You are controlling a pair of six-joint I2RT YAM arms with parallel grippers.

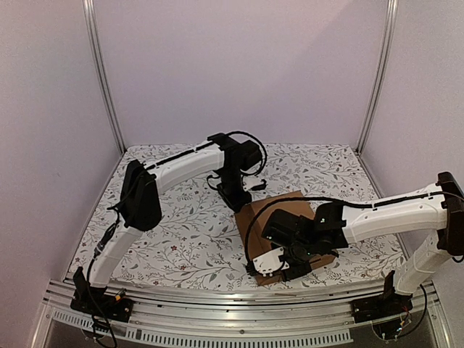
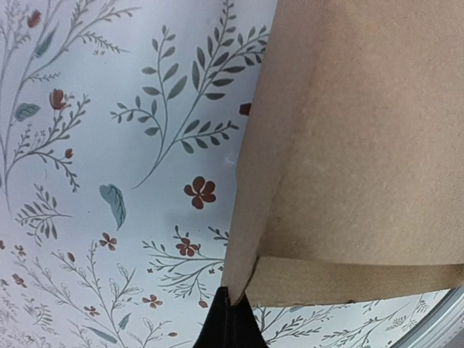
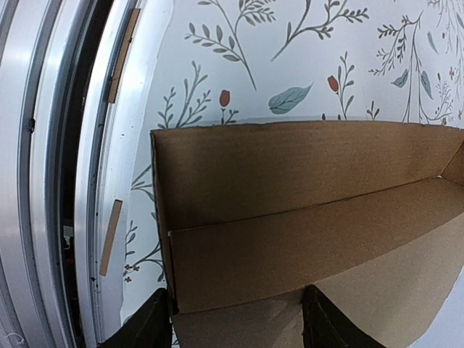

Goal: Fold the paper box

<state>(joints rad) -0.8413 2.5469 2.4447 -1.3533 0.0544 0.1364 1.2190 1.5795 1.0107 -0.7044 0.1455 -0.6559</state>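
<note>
Brown cardboard box (image 1: 275, 209) lies on the floral cloth (image 1: 181, 232), right of centre, between the two arms. Left gripper (image 2: 226, 325) is closed with the thin cardboard of a box corner between its tips. Right gripper (image 3: 235, 308) is spread at the near end of the box. One of its fingers (image 3: 145, 322) sits outside a raised side wall and the other inside.

even soft light, wrist views slightly blurred
</note>
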